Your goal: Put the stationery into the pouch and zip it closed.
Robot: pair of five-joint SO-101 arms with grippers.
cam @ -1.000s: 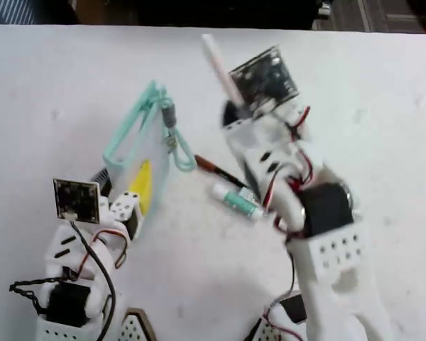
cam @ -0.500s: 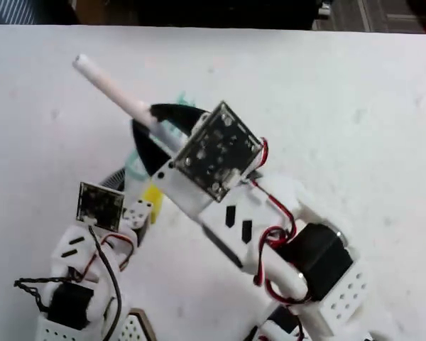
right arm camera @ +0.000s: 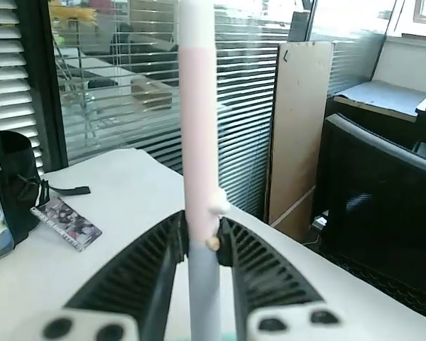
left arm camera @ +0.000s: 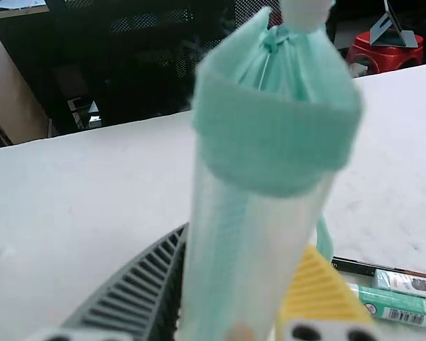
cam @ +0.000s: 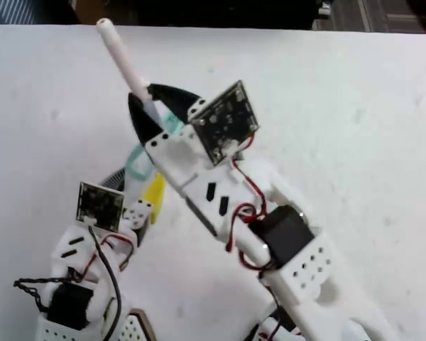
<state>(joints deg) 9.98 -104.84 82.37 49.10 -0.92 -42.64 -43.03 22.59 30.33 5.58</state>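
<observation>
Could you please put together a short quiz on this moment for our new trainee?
1. True or false: the right gripper is shut on a white and pink pen.
2. What does the left gripper hold? A) a ruler B) the teal-edged pouch C) nothing
3. Fill in: in the left wrist view, a teal tube lies on the ____ beside the pouch.

Key: 1 true; 2 B; 3 table.
</observation>
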